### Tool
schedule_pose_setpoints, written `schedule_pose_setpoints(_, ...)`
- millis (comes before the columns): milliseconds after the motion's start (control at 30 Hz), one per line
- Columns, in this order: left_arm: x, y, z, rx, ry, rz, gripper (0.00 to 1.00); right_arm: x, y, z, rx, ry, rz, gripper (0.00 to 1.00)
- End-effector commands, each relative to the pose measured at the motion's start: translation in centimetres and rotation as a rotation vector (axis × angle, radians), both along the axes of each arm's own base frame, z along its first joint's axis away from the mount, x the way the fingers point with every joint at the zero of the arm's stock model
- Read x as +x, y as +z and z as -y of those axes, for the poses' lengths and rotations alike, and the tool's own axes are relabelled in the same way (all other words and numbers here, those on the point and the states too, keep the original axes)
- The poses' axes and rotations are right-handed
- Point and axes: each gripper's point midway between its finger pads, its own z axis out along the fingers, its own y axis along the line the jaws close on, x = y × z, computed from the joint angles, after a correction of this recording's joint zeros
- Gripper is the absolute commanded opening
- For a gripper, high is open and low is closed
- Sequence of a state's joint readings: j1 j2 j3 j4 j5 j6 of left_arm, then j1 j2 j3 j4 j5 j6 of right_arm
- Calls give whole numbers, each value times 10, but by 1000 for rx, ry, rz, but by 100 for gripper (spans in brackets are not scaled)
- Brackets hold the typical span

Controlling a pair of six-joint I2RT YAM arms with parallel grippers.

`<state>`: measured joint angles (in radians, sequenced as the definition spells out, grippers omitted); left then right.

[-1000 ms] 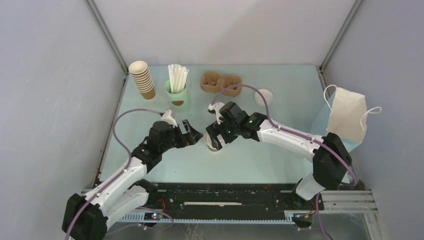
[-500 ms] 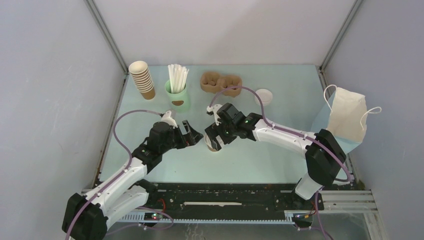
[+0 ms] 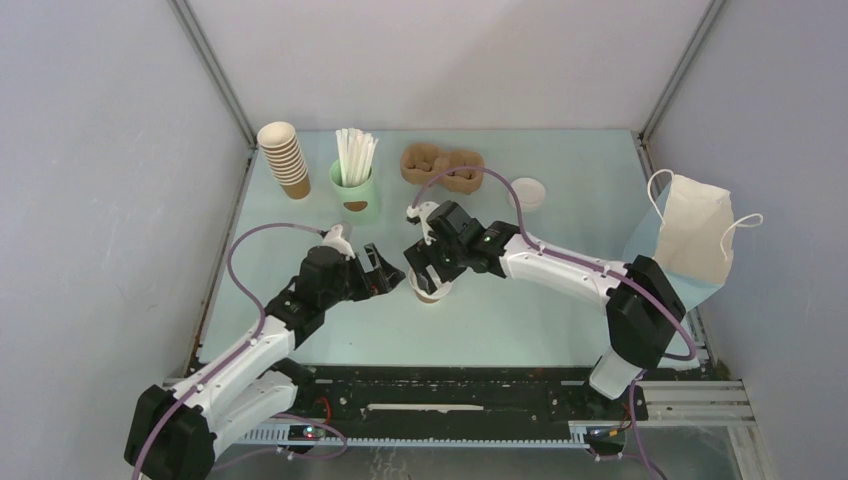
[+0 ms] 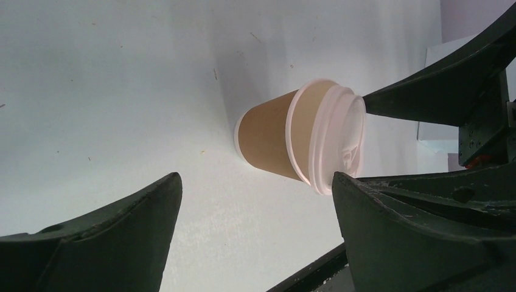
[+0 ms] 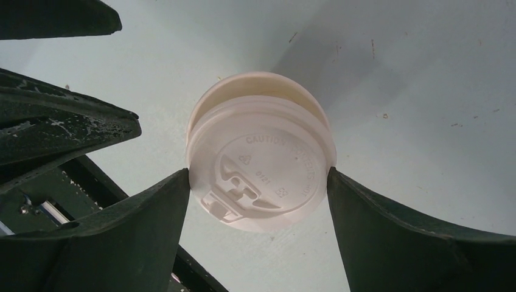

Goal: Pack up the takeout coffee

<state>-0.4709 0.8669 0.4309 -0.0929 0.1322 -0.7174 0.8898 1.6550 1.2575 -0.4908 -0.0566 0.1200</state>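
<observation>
The takeout coffee (image 3: 428, 291), a small brown paper cup with a white lid, stands upright on the table's middle. It also shows in the left wrist view (image 4: 298, 143) and, from above, in the right wrist view (image 5: 261, 152). My right gripper (image 3: 430, 262) (image 5: 258, 175) hangs over it, and its fingertips (image 5: 179, 185) touch the lid's rim on both sides. My left gripper (image 3: 392, 278) (image 4: 255, 182) is open and empty, just left of the cup and not touching it. The brown pulp carrier (image 3: 442, 165) lies at the back.
A stack of lidless brown cups (image 3: 283, 158) and a mint-green cup of white straws (image 3: 355, 185) stand at the back left. A loose white lid (image 3: 527, 192) lies at the back right. A white paper bag (image 3: 695, 230) stands at the right edge.
My right gripper has shifted a little left and toward the back over the cup. The cup and my left gripper have hardly moved.
</observation>
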Motion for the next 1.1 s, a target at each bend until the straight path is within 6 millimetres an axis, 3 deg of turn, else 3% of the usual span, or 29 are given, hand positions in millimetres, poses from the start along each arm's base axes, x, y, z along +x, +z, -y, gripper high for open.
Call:
schedule_pose_setpoints(0,3,-4,-5,2,32,2,97,5,8,-7,-18,-3,43,91)
schedule_pose_setpoints(200,5,-9,-8,11,46,-10,97,6,9,-7,-43,-10,64,90)
schedule_pose_setpoints(333,6,-15,-11,14,64,-24,96,7,11,-6,-60,-13,72,83)
schedule_pose_setpoints(667,14,-36,-7,18,60,-63,89,4,34,-10,-75,6,63,76)
schedule_pose_setpoints(933,11,-43,-10,25,67,-63,88,2,20,-12,-172,2,-25,79)
schedule_pose_setpoints(1067,8,-46,-15,39,79,-59,89,4,23,-10,-199,-24,-30,79)
